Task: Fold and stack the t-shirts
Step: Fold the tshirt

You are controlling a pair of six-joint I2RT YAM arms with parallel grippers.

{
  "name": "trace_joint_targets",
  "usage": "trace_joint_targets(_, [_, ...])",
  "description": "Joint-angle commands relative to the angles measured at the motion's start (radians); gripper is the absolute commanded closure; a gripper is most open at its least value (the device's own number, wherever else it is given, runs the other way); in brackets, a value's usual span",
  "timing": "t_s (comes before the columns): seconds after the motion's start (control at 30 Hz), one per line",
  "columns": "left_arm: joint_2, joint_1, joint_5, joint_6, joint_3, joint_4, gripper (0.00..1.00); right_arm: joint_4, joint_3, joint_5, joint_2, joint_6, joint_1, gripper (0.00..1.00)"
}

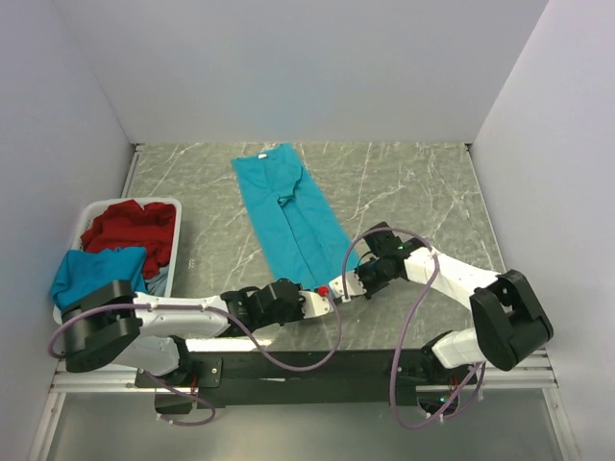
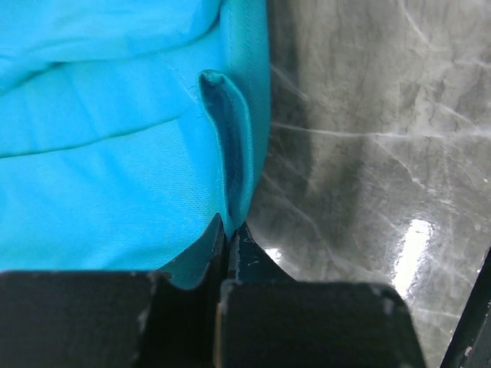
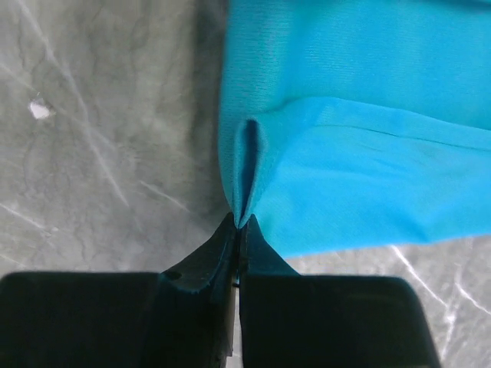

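One teal t-shirt (image 1: 293, 216), long axis near-far.

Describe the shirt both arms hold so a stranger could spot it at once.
On the marble table, right of the white basket holding a bunched red shirt and teal shirt, lies one teal t-shirt folded into a long strip. Only it lies flat, left gripper and right gripper pinching its near end.
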Motion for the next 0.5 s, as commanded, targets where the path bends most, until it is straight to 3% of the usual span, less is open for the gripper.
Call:
trace_joint_targets(0.0, [-0.083,0.026,0.031,0.025,-0.012,0.046,0.99,-0.030,0.085,-0.096,-0.050,0.053,-0.025,1.00])
trace_joint_targets(0.23, [-0.110,0.197,0.055,0.031,0.000,0.118,0.99,0.046,0.280,-0.045,0.087,0.212,-0.025,1.00])
trace_joint_targets(0.47, [-0.023,0.460,0.129,0.023,0.081,0.207,0.99,0.120,0.674,0.032,0.368,0.435,-0.024,1.00])
